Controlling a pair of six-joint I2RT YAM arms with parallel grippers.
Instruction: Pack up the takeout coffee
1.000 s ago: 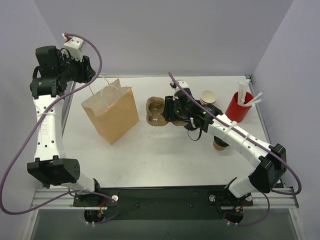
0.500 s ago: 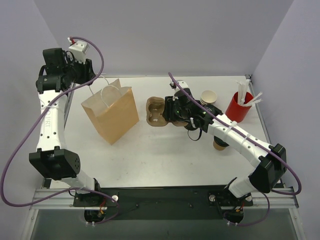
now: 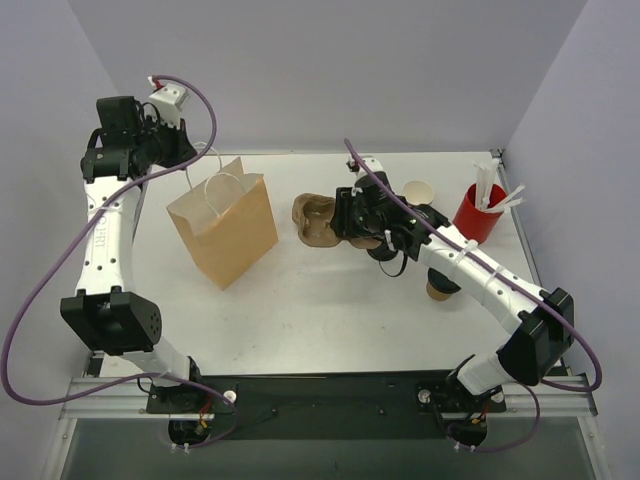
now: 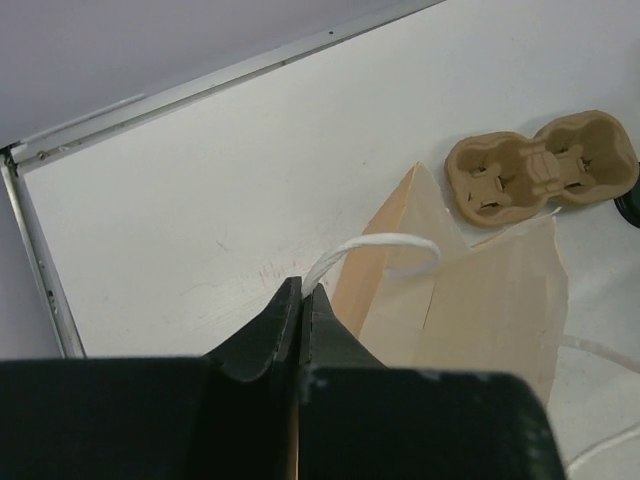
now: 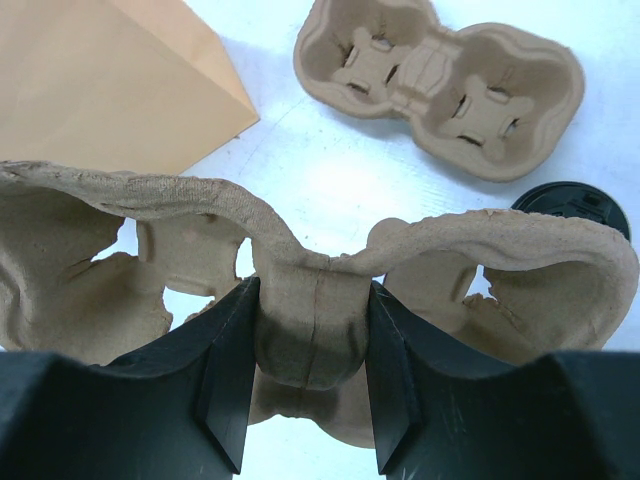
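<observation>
The takeout coffee (image 3: 418,192), a small kraft cup with a pale inside, stands upright at the back right, just behind my right arm. My right gripper (image 3: 347,216) (image 5: 312,302) is shut on the middle bridge of a pulp cup carrier (image 5: 330,262) and holds it above the table. A second carrier (image 5: 440,78) lies flat beneath and beyond it. The brown paper bag (image 3: 225,230) (image 4: 470,300) stands upright on the left. My left gripper (image 3: 186,160) (image 4: 302,292) is above the bag's far corner, shut on its white string handle (image 4: 370,248).
A red cup full of white sticks (image 3: 478,212) stands at the right back. A flat black lid (image 5: 570,205) lies next to the carrier on the table. Another kraft cup (image 3: 437,290) is partly hidden under my right forearm. Walls close off the left, back and right.
My left gripper shifted slightly right and its jaws closed on the bag's string handle. My right gripper raised the held carrier a little off the one on the table.
</observation>
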